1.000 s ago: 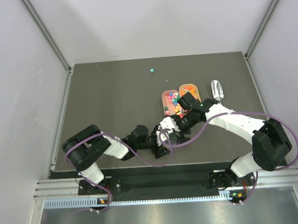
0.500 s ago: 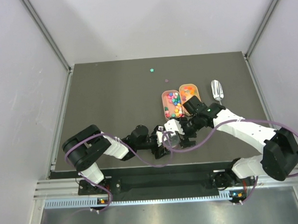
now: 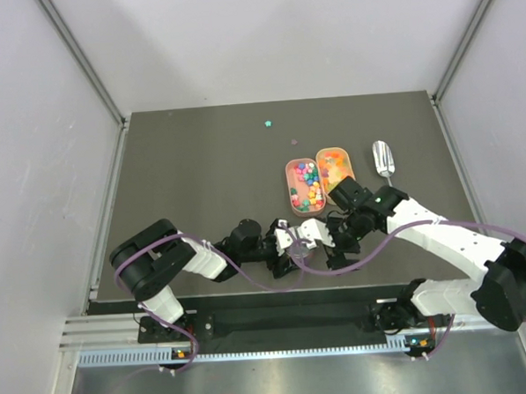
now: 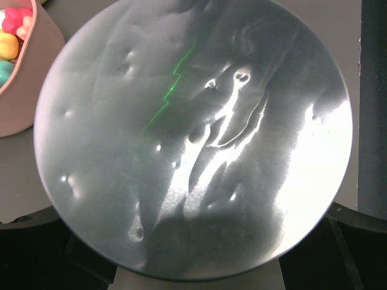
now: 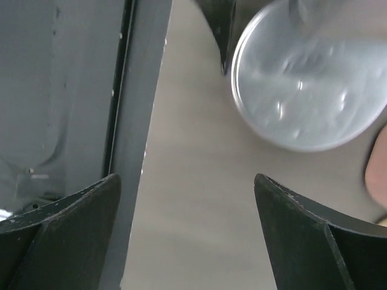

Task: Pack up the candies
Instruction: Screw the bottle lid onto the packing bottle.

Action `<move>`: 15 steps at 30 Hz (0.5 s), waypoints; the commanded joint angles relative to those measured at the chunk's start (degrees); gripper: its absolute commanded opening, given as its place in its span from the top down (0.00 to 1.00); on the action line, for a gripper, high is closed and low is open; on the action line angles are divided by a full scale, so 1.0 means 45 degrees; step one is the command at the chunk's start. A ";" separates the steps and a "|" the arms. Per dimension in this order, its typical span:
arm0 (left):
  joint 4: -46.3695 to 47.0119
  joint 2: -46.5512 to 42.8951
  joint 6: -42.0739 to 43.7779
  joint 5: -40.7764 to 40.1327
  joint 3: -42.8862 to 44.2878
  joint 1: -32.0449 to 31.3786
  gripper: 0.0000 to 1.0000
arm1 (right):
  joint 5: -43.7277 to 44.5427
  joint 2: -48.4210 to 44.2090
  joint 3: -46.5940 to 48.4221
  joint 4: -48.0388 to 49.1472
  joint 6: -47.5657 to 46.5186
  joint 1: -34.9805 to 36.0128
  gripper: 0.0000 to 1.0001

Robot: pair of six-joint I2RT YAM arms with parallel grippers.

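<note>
Two oval tubs hold the candies: a pink one (image 3: 304,184) and an orange one (image 3: 335,166). The pink tub's corner with candies (image 4: 11,36) also shows in the left wrist view. A metal scoop (image 3: 384,158) lies to their right. My left gripper (image 3: 292,246) (image 4: 193,257) is shut on a round metal tin (image 3: 304,247) (image 4: 193,139) that fills its view. My right gripper (image 3: 340,248) (image 5: 187,205) is open and empty, low over the table just right of the tin (image 5: 308,78).
Two stray candies lie further back, a green one (image 3: 267,123) and a purple one (image 3: 294,142). The table's front edge (image 5: 142,121) runs just beside my right gripper. Grey walls close in both sides and the back.
My right arm has drawn back from over the tubs toward the near edge and moved beside the tin. My left gripper has kept hold of the tin and barely moved.
</note>
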 commanded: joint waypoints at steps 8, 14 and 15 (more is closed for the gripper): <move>0.0170 -0.0129 0.0507 -0.0012 -0.0003 0.0119 0.12 | 0.0034 0.1392 0.1909 -0.0235 -0.2002 -0.1480 0.09; 0.0131 -0.0187 0.0546 0.0106 -0.0042 0.0100 0.12 | -0.0803 0.2954 0.3178 0.0197 -0.3056 -0.1541 0.07; 0.0131 -0.0187 0.0546 0.0086 -0.0043 0.0119 0.12 | -0.0922 0.3169 0.3353 0.0177 -0.3154 -0.1521 0.07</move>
